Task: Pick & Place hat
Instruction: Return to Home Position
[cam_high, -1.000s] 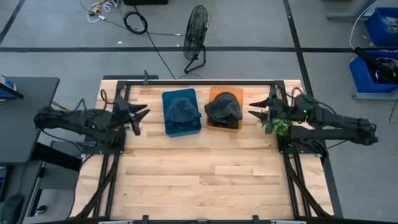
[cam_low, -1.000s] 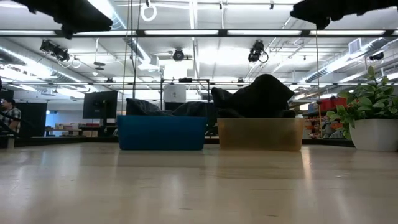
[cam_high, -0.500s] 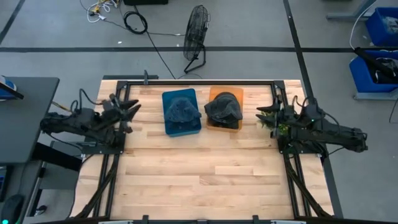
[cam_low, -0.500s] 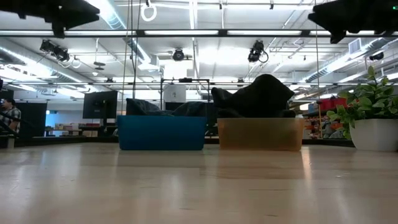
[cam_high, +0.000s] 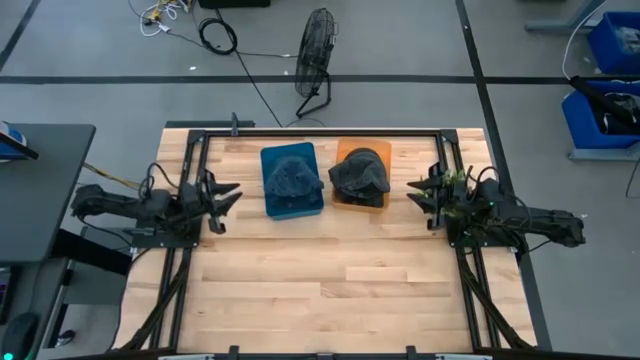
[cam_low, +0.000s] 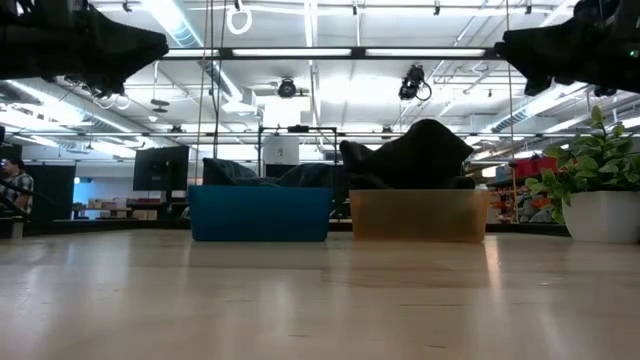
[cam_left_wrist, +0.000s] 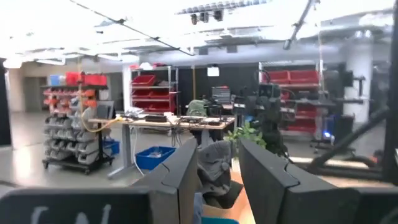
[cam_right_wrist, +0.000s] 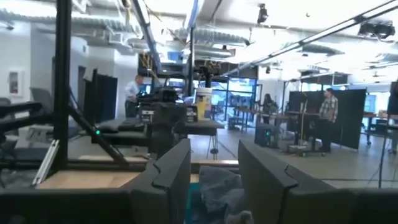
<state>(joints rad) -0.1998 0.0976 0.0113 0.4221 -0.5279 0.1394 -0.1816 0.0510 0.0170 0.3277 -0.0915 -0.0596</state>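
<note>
Dark gray fabric cap (cam_high: 358, 175): lay in the orange plastic bin (cam_high: 372, 203), far middle of the wooden table (cam_high: 320, 290). Blue-gray fabric cap (cam_high: 291, 176): lay in the blue plastic bin (cam_high: 300, 211) just beside it. Left gripper (cam_high: 228, 198): at the table's left edge, fingers parted, empty. Right gripper (cam_high: 415, 190): at the right edge, fingers likewise parted, empty.

You'll see a floor fan (cam_high: 317, 42) at top centre of the high view, above the desk (cam_high: 320, 285), cables (cam_high: 217, 36) coiled to its left, and a potted plant (cam_low: 600, 212) at the low view's right edge.
</note>
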